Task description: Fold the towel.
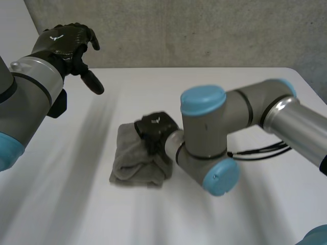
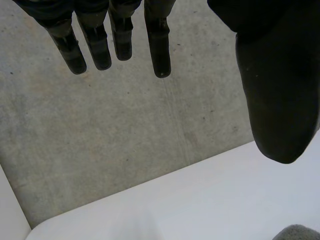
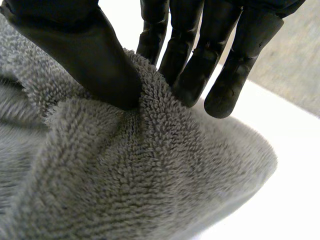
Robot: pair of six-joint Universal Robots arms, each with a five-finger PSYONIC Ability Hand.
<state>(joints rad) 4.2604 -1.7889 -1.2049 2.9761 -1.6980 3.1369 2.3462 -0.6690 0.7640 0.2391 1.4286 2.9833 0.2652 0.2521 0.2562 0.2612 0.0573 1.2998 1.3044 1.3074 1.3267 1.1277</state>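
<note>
Grey towel (image 1: 134,162), long axis near-far; right hand (image 1: 153,128) pinches ridge.

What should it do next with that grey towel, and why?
Probably lift the pinched fold and carry it across: the right robot hand pinches a ridge of the bunched grey terry towel between thumb and fingers; the left robot hand hangs open, apart.

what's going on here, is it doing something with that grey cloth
The robot is working on a grey towel on the white table. Its right hand is down on the towel, pinching a ridge of cloth between thumb and fingers. The left hand is raised off to the side, fingers straight, holding nothing. The towel lies bunched in a small heap, not yet a neat fold.
</note>
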